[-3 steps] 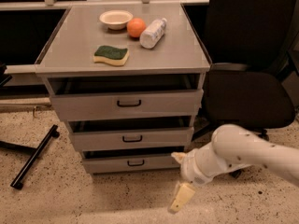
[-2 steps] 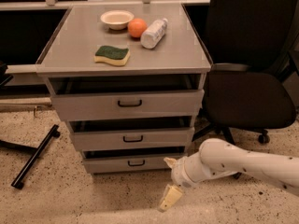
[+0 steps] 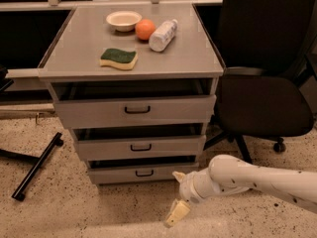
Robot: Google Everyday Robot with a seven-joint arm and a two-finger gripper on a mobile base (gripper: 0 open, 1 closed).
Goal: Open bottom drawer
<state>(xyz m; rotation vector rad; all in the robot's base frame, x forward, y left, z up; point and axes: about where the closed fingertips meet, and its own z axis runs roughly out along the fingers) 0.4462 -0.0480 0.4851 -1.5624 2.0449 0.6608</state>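
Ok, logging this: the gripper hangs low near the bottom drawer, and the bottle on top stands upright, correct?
No. The camera view shows the bottle lying on its side; the gripper does hang low near the bottom drawer.

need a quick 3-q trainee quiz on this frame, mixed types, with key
1. True or false: the gripper is on the bottom drawer handle.
2. The sponge lies: A on the cabinet top, B in the bottom drawer, C in the gripper.
3. How many drawers does the cabinet have?
Key: 1 false, the gripper sits low, right of the handle. 2 A. 3 three.
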